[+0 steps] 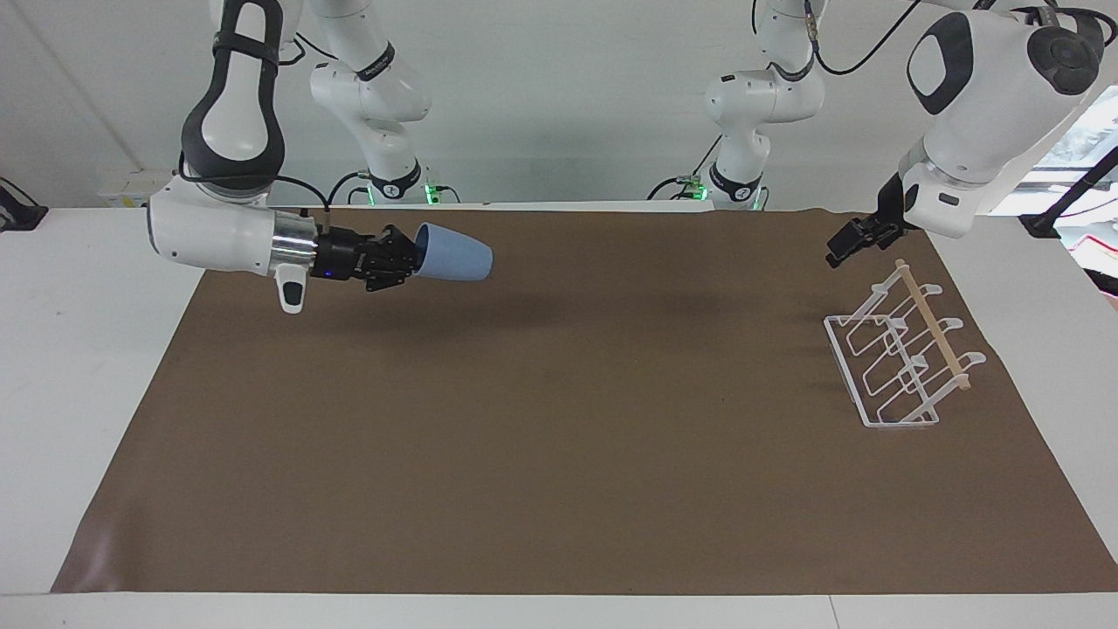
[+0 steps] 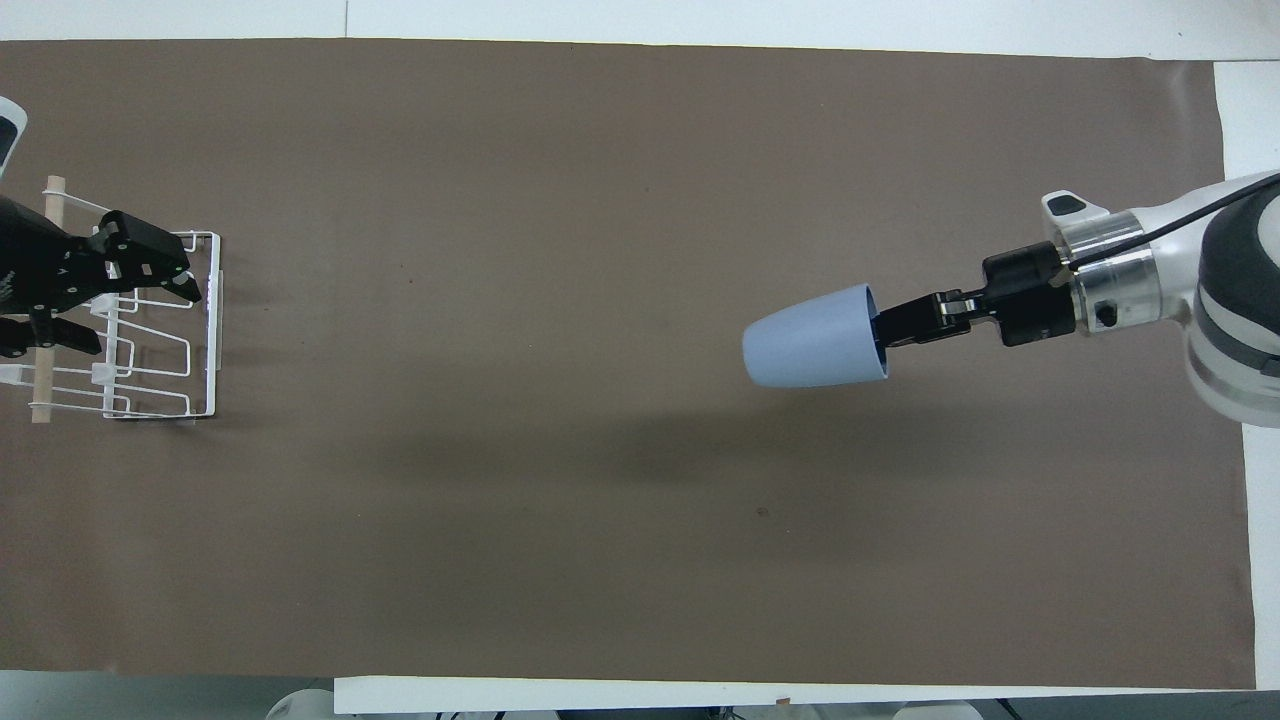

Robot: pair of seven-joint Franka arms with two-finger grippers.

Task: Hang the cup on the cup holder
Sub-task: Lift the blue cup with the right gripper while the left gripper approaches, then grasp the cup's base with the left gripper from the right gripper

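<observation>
Holding the cup [image 1: 454, 254] by its rim, my right gripper [image 1: 410, 255] appears in the upper left of the facing view, raised over the brown mat [image 1: 559, 454]. Its fingers are clamped on the rim wall, one of them reaching into the mouth. The cup lies on its side in the air, mouth turned back toward my wrist and narrow base pointing toward the frame's centre. In the overhead view the same cup [image 2: 815, 336] sits right of centre, directly at the tip of the right gripper [image 2: 888, 328], which enters from the right edge of the frame; the cup's shadow falls on the mat just below it.

My left gripper [image 1: 845, 245] hangs in the upper right of the facing view, jaws spread and holding nothing, just above and beside the upper end of the cup holder [image 1: 900, 358]. The holder stands on the mat at the right of that frame, with its wooden rod [image 1: 933, 325] running along the top of the white wire prongs. In the overhead view the cup holder [image 2: 150, 340] occupies the left edge at mid-height, and the left gripper [image 2: 130, 285] overlaps its upper part. Cup and holder are well apart, at opposite sides of either frame.
</observation>
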